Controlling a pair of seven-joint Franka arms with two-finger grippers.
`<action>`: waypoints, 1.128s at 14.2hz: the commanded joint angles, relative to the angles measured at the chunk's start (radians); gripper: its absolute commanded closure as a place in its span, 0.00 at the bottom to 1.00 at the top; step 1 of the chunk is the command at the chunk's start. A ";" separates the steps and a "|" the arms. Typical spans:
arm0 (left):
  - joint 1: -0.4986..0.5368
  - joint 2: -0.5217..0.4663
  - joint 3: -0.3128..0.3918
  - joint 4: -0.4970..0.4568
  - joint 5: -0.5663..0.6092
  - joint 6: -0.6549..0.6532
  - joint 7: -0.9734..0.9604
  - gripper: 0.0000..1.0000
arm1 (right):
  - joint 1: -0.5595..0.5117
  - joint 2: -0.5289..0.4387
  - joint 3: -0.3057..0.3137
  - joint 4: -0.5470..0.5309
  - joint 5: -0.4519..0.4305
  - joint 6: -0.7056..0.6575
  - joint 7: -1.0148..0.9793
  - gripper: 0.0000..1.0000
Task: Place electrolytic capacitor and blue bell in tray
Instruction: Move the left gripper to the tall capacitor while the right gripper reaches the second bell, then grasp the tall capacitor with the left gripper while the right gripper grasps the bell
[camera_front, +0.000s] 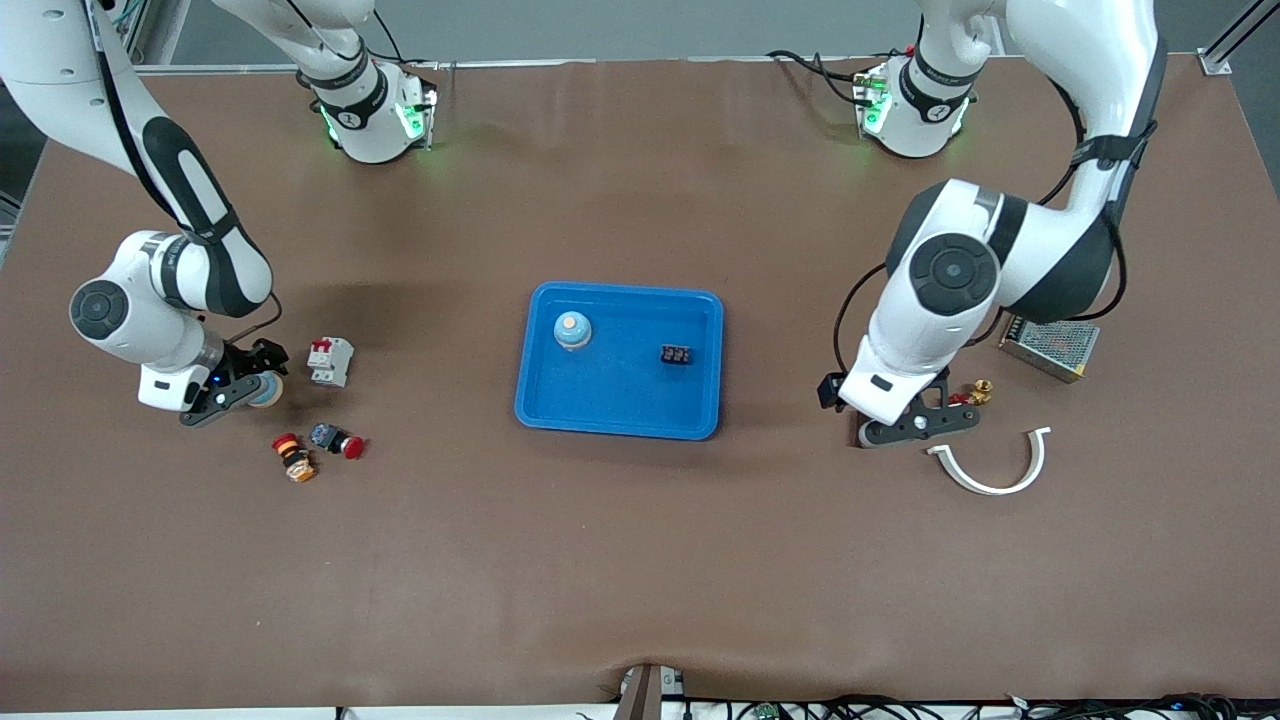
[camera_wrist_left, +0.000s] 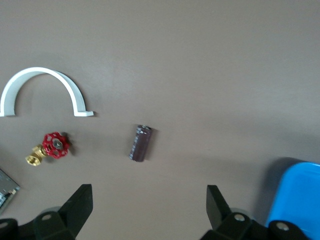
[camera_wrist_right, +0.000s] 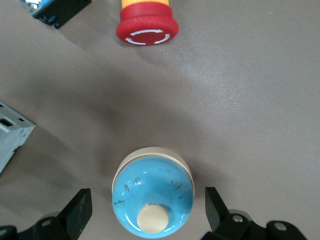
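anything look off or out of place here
Mildly odd: a blue bell already sits in the tray beside a small black part, while the right claw, open, is over a second blue bell. Nothing looks spilled or damaged.

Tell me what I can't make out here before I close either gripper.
- Front view: the capacitor is hidden under the left gripper; only the left wrist view shows it.
- Front view: the blue bell on the table is mostly covered by the right gripper.
- Front view: the black part in the tray is too small to identify.
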 joint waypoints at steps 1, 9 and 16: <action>0.008 -0.025 -0.008 -0.049 0.034 0.013 0.096 0.00 | -0.036 0.023 0.019 0.024 -0.019 0.003 -0.009 0.00; 0.067 -0.040 -0.009 -0.215 0.029 0.245 0.201 0.00 | -0.038 0.033 0.020 0.041 -0.018 0.001 -0.006 0.00; 0.112 -0.030 -0.014 -0.296 0.020 0.359 0.263 0.00 | -0.038 0.035 0.022 0.041 -0.018 0.003 -0.009 0.15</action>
